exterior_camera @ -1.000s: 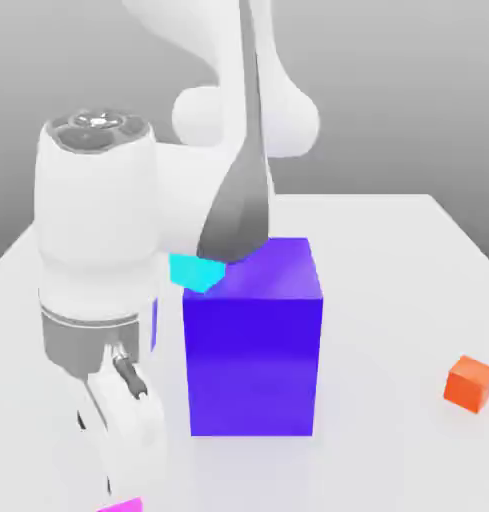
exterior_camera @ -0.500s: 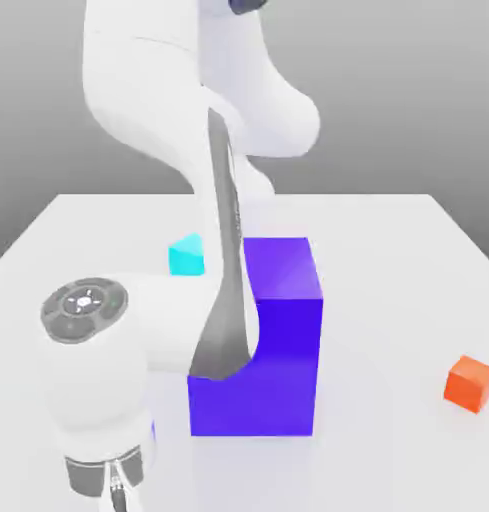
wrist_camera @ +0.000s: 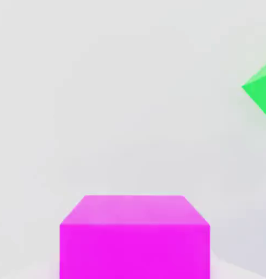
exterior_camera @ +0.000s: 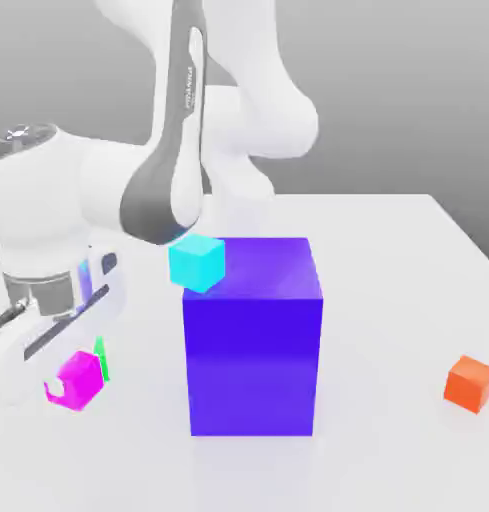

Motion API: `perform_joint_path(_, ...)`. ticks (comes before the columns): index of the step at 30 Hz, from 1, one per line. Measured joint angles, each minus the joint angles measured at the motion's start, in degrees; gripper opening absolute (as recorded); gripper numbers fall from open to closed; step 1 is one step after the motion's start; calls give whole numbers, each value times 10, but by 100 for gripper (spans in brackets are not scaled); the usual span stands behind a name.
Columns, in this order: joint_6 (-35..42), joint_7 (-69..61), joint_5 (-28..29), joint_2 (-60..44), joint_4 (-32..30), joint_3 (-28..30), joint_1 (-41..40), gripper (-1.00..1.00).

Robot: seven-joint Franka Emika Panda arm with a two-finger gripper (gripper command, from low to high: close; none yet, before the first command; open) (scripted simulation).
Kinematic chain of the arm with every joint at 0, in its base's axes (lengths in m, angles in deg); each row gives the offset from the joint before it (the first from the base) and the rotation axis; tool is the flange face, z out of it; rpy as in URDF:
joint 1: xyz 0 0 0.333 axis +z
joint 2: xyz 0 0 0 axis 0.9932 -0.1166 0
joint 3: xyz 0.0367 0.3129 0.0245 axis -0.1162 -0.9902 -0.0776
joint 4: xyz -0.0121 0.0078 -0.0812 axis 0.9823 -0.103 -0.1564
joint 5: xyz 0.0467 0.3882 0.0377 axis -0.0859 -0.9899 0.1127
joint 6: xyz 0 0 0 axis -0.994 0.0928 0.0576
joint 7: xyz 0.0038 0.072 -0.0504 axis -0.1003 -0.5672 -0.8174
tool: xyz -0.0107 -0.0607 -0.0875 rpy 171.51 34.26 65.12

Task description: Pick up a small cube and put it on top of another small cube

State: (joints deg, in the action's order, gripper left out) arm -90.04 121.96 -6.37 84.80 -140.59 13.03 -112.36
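Sitting between the shut gripper (exterior_camera: 68, 385) fingers, magenta small cube (exterior_camera: 80, 379).

A big block (exterior_camera: 251, 335) is set mid-table (exterior_camera: 388, 260). A small cube (exterior_camera: 76, 379) is seen well to its left in the exterior view, apparently raised off the surface. Another cube (exterior_camera: 197, 262) sits behind the block's left corner; a third (exterior_camera: 471, 383) lies far right.

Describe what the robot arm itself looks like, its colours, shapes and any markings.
The arm is glossy white, built from fat rounded links with bulbous joints. A dark grey tapered panel runs down one link and carries small white vertical lettering, too small to read. A round grey cap with small raised details tops one joint, and a grey metallic ring bands the wrist. No loose cables show.
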Motion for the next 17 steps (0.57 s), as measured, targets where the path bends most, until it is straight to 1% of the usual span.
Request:
perform_joint_path(6, -24, 204, 27, 107, -122, 12, -85, -100)
perform_joint_path(10, -85, 229, 27, 60, -134, 15, -96, -100)
perform_joint_path(13, -141, 218, 9, 2, -132, 13, -93, -100)
perform_joint_path(14, -158, 213, 2, -16, -132, 6, -98, 100)
perform_joint_path(17, -158, 213, 2, -16, -132, 6, -98, 100)
